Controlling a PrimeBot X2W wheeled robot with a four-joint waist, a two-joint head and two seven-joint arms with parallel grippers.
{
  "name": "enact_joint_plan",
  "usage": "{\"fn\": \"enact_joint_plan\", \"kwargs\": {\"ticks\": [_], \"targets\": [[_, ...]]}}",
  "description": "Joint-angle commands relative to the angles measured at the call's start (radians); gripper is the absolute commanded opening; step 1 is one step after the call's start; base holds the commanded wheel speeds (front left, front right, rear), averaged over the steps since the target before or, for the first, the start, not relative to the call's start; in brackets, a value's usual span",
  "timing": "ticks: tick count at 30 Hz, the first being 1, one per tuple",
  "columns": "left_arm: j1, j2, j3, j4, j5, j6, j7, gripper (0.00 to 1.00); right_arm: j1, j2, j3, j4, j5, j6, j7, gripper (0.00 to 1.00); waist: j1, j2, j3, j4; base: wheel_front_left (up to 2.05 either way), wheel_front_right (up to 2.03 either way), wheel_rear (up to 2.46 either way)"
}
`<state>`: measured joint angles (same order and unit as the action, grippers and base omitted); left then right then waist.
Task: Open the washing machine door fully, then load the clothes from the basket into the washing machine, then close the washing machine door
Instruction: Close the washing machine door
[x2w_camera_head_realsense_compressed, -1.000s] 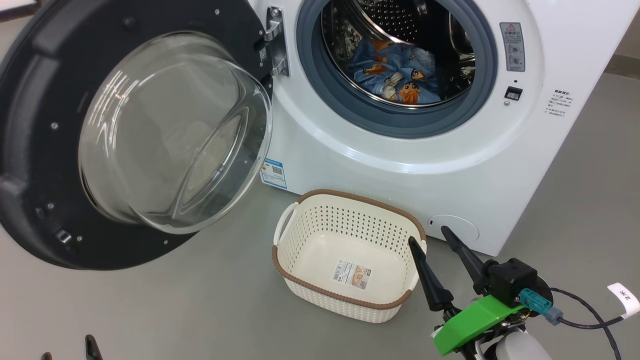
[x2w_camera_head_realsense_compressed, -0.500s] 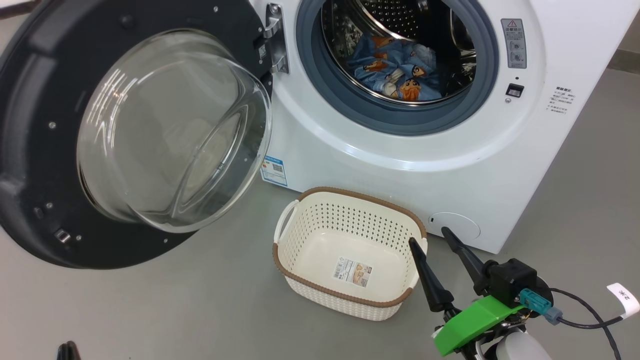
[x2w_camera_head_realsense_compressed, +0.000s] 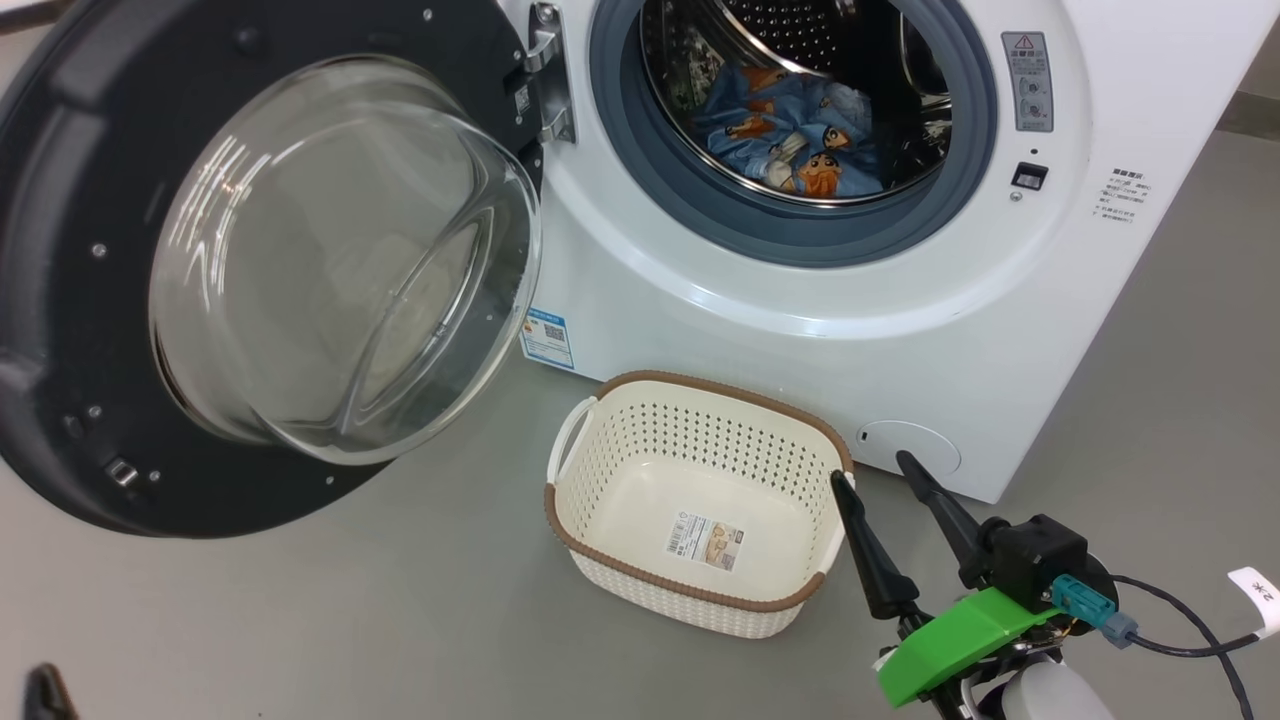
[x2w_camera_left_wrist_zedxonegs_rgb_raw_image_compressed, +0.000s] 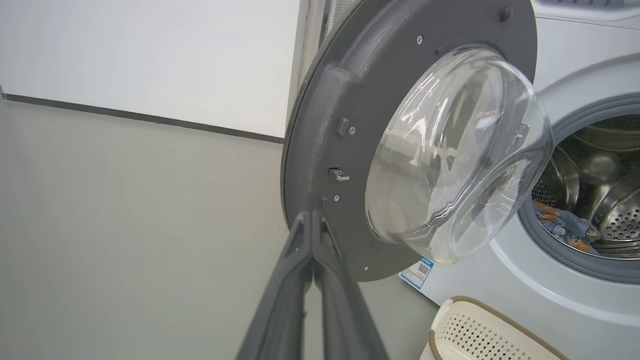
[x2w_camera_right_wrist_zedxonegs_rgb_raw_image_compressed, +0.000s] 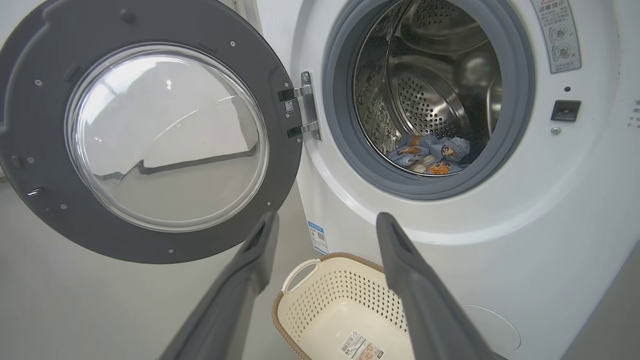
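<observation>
Loading looks finished. The clothes (x2w_camera_head_realsense_compressed: 790, 135) lie in the drum of the washing machine (x2w_camera_head_realsense_compressed: 800, 330), at 12 o'clock in the head view. The basket (x2w_camera_head_realsense_compressed: 690, 592) stands empty on the floor toward 6 o'clock. The washing machine door (x2w_camera_head_realsense_compressed: 250, 260) hangs wide open at 9 o'clock of the opening.

The left fingers (x2w_camera_left_wrist_zedxonegs_rgb_raw_image_compressed: 312, 222) are pressed together with nothing between them, aimed at the door's outer edge. The right fingers (x2w_camera_head_realsense_compressed: 866, 552) stand spread wide and empty, at 3 o'clock of the basket.

What remains, I judge, is closing the door. Pinched fingertips pushing on that rim could skid off. Too soft a push may leave the latch uncaught, and the swinging bowl could brush the basket.
</observation>
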<state>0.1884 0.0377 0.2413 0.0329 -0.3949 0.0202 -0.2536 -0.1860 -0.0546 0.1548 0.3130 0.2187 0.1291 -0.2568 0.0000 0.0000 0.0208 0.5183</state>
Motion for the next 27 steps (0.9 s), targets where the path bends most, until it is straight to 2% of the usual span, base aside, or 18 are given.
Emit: {"fn": "enact_joint_plan", "kwargs": {"ticks": [1, 7, 14, 18, 27], "targets": [[-0.055, 0.013, 0.046, -0.027, -0.008, -0.009, -0.008, 0.0, -0.018, 0.004, 0.021, -0.025, 0.003, 0.002, -0.005, 1.0, 0.0, 0.0, 0.0, -0.001, 0.0, 0.0, 0.0], [-0.142, 0.039, 0.144, -0.006, -0.011, -0.078, -0.008, 0.0, -0.008, 0.004, 0.011, -0.03, 0.002, 0.002, -0.005, 1.0, 0.0, 0.0, 0.002, -0.005, 0.0, 0.0, 0.0], [-0.289, 0.147, 0.204, 0.098, -0.074, -0.124, -0.007, 0.0, -0.001, 0.004, 0.004, -0.033, 0.0, 0.002, -0.005, 1.0, 0.0, 0.0, 0.005, -0.01, 0.0, 0.0, 0.0], [-0.38, 0.214, 0.218, 0.187, -0.137, -0.136, 0.02, 0.0, 0.007, 0.004, -0.005, -0.035, 0.001, 0.002, -0.005, 1.0, 0.0, 0.0, 0.008, -0.013, 0.0, 0.0, 0.0], [-0.599, 0.304, 0.274, 0.404, -0.407, -0.148, 0.17, 0.0, 0.029, 0.004, -0.025, -0.049, -0.005, 0.002, -0.003, 1.0, 0.0, 0.0, 0.027, -0.024, 0.0, 0.0, 0.0]]}}
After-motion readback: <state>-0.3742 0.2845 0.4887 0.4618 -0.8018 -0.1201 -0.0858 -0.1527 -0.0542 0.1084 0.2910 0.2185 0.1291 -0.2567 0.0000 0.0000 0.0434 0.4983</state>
